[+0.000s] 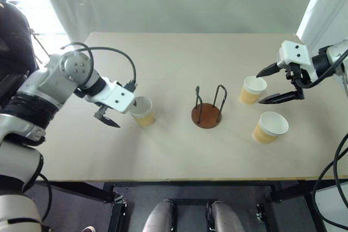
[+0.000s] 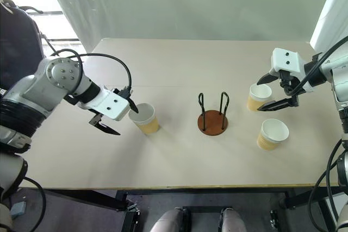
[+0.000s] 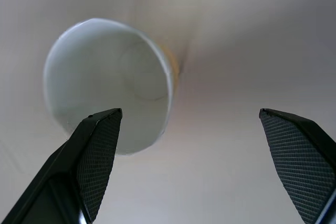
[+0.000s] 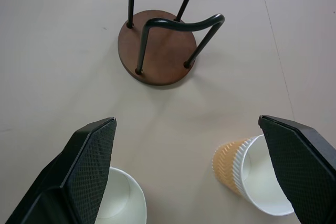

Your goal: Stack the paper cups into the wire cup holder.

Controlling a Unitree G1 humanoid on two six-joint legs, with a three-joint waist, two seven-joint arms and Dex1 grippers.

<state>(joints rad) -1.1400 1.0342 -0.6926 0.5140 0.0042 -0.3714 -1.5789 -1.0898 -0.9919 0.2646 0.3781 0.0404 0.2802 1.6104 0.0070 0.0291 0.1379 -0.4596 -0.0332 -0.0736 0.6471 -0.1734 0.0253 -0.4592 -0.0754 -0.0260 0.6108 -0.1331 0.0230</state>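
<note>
1. A pale table [image 1: 179, 52] carries three paper cups and a wire cup holder [image 1: 207, 108].
2. The holder stands upright near the middle of the table: a round reddish-brown base with thin black wire loops rising from it. Nothing sits inside it.
3. One cup [image 1: 142, 111] stands upright to the left of the holder, well apart from it, its white inside showing.
4. The left gripper [image 1: 118, 111] hangs just beside this cup, on the side away from the holder, pointing steeply down toward the table. Its jaws are spread wide and hold nothing.
5. In the left wrist view the cup's open mouth [image 3: 107, 85] lies ahead of the fingers [image 3: 100, 156], off toward one finger and not centred between the two.
6. A second cup [image 1: 253, 89] stands upright to the right of the holder.
7. A third cup [image 1: 269, 127] sits nearer the table's front edge, just in front of the second cup and to its right; it stands upright, with its mouth facing up.
8. The right gripper [image 1: 277, 83] hovers by the second cup, slanting downward. Its jaws are wide apart and empty, with one finger on the cup's far side and one on its near side.
9. The right wrist view looks past both fingers at the holder [image 4: 157, 45], with a cup beside each finger.
</note>
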